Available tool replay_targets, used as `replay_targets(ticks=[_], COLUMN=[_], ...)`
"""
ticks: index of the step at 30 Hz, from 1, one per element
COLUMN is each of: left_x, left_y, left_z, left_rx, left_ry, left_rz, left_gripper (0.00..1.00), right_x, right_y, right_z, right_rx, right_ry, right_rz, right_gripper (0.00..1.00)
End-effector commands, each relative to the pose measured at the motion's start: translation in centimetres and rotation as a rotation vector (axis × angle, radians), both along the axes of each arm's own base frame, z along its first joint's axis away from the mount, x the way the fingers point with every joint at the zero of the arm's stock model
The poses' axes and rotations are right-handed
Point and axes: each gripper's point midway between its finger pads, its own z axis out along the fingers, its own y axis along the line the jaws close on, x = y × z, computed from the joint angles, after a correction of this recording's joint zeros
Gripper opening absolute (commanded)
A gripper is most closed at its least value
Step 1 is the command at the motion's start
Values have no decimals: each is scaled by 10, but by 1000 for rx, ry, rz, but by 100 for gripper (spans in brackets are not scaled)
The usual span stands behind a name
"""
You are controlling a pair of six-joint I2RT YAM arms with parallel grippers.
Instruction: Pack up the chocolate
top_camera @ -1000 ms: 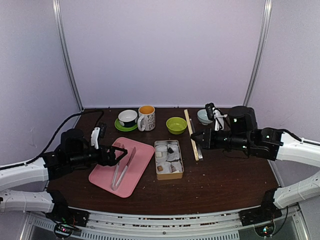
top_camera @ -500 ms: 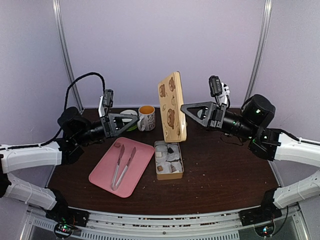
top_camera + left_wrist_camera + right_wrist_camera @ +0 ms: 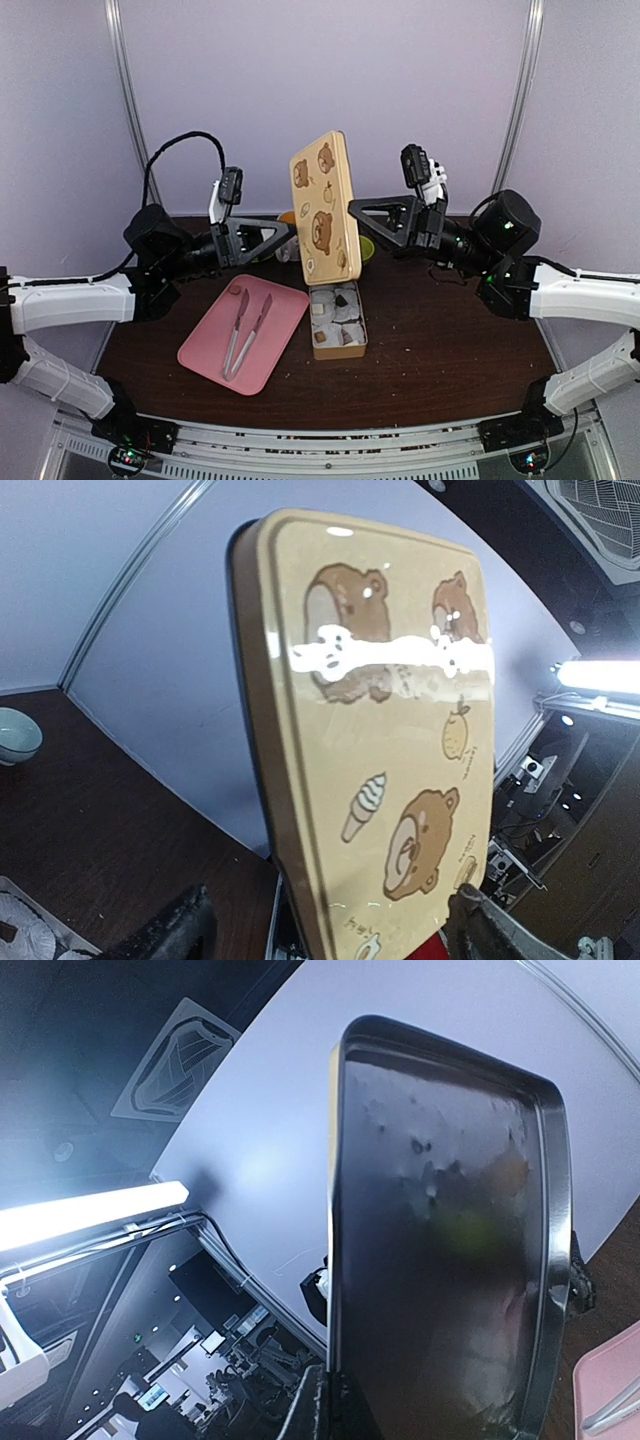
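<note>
lid (image 3: 322,210) was metal, printed outer face glossy with glare | its inner face looked bare, dull grey, smudged | tray (image 3: 205,345) looked matt pink plastic | worktop (image 3: 440,340) looked dark, smooth wood

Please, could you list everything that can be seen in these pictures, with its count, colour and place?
lid: one, cream with brown bears, held upright above the table
tin: one, golden, open, mid table
chocolate: several pieces, whitish and dark, inside the tin
tray: one, pink, left of the tin
tongs: one pair, silver, on the tray
green bowl: one, behind the lid, partly hidden
pale bowl: one, far side
table: one, dark brown
left fingers: black, open, either side of the lid
right fingers: black, shut on the lid's edge
</note>
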Motion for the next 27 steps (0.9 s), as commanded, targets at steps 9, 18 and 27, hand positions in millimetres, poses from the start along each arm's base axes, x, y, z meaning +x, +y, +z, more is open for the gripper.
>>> replay_targets(ticks=[9, 18, 27], left_x=[-16, -18, -6], left_y=[-8, 0, -2], left_z=[20, 14, -1], left_rx=[-68, -75, -23], left_ry=[-61, -44, 19], left_rz=[-99, -85, -50], left_gripper=[60, 14, 2], right_x=[-5, 10, 38], right_y=[4, -2, -13], right_z=[15, -2, -49], right_rx=[49, 35, -89], right_ry=[-49, -20, 13], right_rz=[29, -24, -137], right_gripper=[0, 0, 25])
